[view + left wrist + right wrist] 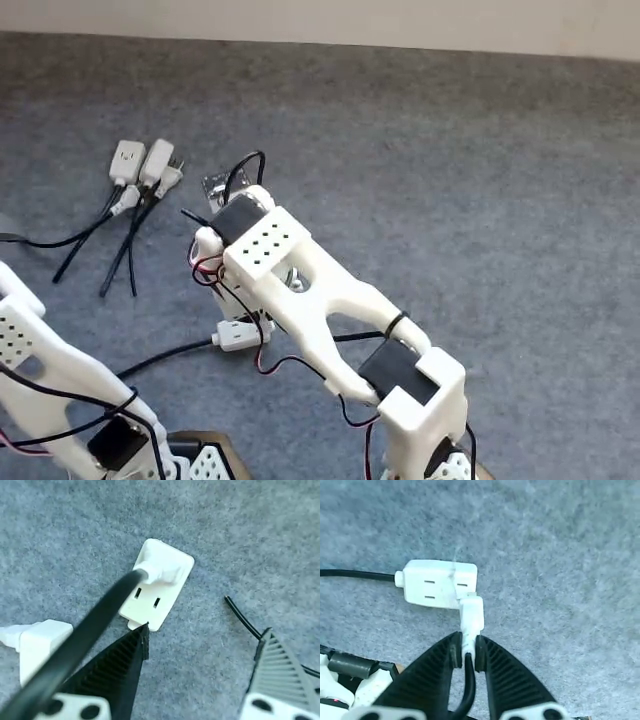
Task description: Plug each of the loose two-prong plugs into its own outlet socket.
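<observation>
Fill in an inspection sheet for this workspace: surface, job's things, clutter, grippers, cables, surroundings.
Surface: grey carpet.
Job's things: first outlet with the first plug against its end socket; second outlet with the second plug in it; corded white pieces at the far left.
Clutter: nothing seen.
Grippers: right gripper shut on the first plug; left gripper open, one fingertip at the second outlet's edge.
Cables: thin black cord from the first outlet; thick black cord from the second plug.
Surroundings: pale wall beyond the carpet.
</observation>
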